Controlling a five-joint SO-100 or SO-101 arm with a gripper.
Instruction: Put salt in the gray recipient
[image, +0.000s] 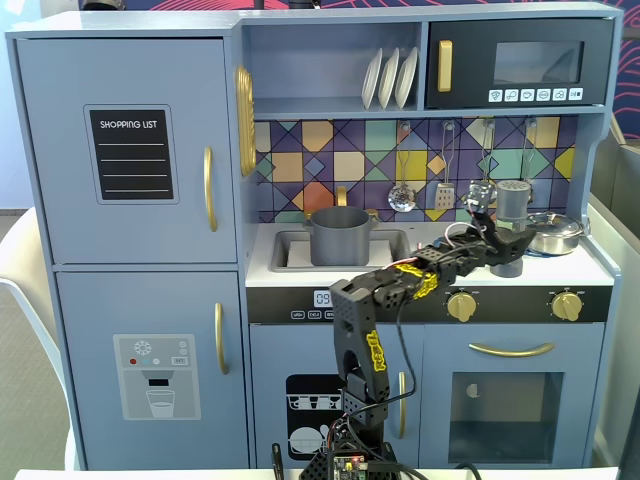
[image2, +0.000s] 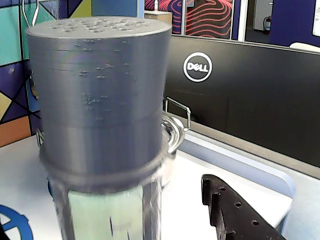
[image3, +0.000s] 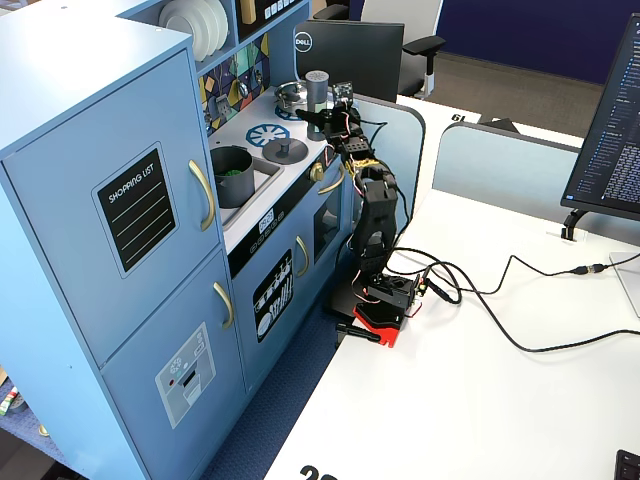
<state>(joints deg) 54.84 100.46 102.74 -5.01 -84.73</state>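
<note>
1. Salt (image: 512, 200) stands upright at the right of a fixed view, on the counter (image: 580, 268) beside a steel pan (image: 553, 232).
2. Gripper (image: 497, 243) reaches it; whether it is clenched cannot be told.
3. Gray recipient (image: 341, 236) sits in the sink (image: 290, 250), center, well apart.

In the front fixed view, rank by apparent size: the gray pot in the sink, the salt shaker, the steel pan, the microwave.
1. Microwave, clearly largest.
2. Gray pot.
3. Steel pan and salt shaker: too close to call. The pan looks wider, the shaker taller, and the arm hides the shaker's lower part.
</note>
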